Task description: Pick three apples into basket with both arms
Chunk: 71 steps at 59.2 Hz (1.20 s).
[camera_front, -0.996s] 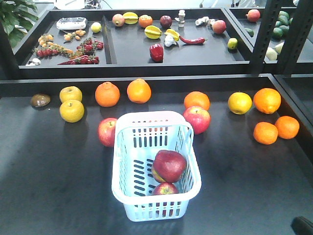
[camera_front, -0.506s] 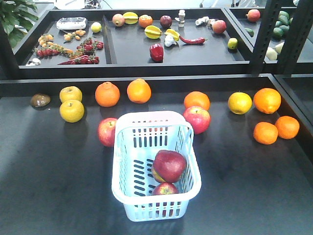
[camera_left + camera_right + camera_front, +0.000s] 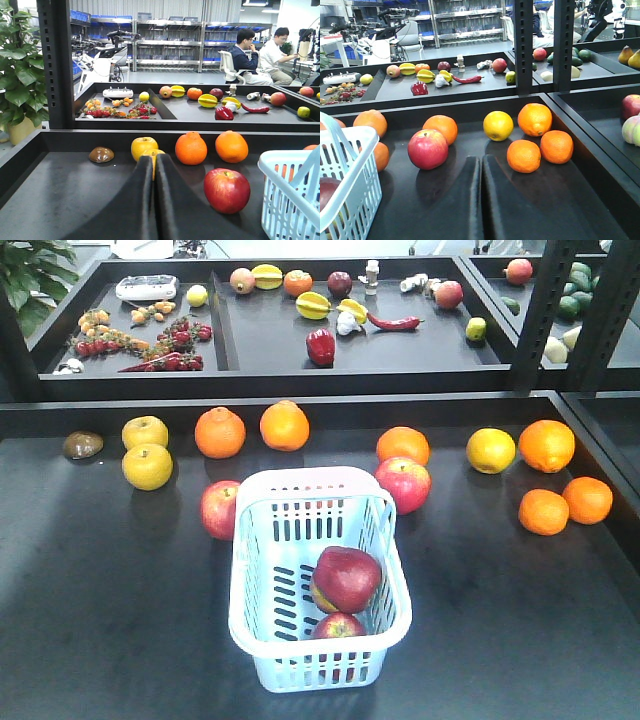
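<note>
The black arm tip at the lower-right corner a second ago is gone from the front view; nothing else moves. My left gripper [image 3: 154,172] and right gripper [image 3: 481,172] are both closed, empty. Basket [image 3: 250,580] holds three apples [image 3: 347,578]. Left-side apple [image 3: 226,190] sits right of my left jaws, right-side apple [image 3: 428,148] left of my right jaws. Risk: closed jaws shove either apple rolling. No readable labels.

Left gripper [image 3: 154,165] closed over the dark tabletop [image 3: 60,195].
Pointed past a red apple [image 3: 226,190] beside the pale blue basket [image 3: 287,197]; backed by two oranges [image 3: 190,148], two yellow fruits [image 3: 144,148] and a brown lump [image 3: 101,154].
</note>
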Tool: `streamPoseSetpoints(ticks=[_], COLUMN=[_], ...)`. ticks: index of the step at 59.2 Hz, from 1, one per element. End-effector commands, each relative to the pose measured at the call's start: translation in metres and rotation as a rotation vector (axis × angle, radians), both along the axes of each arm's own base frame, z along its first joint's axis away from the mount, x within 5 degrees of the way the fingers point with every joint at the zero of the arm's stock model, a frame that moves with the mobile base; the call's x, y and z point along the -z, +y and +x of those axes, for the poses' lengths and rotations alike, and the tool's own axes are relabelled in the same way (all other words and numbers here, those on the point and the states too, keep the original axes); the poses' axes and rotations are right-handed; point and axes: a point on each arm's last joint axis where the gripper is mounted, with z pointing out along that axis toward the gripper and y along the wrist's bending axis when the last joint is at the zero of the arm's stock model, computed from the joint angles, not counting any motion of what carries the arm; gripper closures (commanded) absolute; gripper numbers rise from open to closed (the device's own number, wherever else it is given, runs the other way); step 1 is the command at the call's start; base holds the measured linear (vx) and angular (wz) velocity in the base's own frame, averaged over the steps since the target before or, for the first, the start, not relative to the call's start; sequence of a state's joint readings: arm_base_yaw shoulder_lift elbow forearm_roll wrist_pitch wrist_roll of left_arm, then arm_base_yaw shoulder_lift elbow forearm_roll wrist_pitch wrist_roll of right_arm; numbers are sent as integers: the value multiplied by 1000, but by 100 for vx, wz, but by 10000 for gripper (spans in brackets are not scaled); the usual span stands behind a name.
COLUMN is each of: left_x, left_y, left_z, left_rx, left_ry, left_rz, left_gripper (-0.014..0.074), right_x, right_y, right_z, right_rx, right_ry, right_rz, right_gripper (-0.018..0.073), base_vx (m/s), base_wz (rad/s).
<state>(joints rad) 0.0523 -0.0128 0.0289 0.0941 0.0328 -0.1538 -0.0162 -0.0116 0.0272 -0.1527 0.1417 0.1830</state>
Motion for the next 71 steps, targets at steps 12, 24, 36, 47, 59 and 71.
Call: streamPoseSetpoints(ticks=[12,24,36,47,59,71], left_x=[-16,-16,-16,-16,-16,-16], left_y=[-1,-1,-1,-1,-1,-1], left_z=[-3,-3,-3,-3,-3,-3], left_rx=[11,11,11,11,11,11], left_ry=[-111,-111,-111,-111,-111,-111], left_rz=[2,2,2,2,2,2], left_gripper=[602,602,602,602,602,602], right_x=[-2,-2,-2,-2,-2,-2], right_y=[1,1,1,1,1,1], right_z=[0,0,0,0,0,0], right_rx=[-5,-5,-5,-5,-5,-5], right_ry=[-72,-71,-71,-71,-71,-71], right_rz=[34,21,21,21,21,21], right_gripper=[564,564,564,564,564,564], base_vx=[0,0,0,0,0,0], base_wz=[0,0,0,0,0,0])
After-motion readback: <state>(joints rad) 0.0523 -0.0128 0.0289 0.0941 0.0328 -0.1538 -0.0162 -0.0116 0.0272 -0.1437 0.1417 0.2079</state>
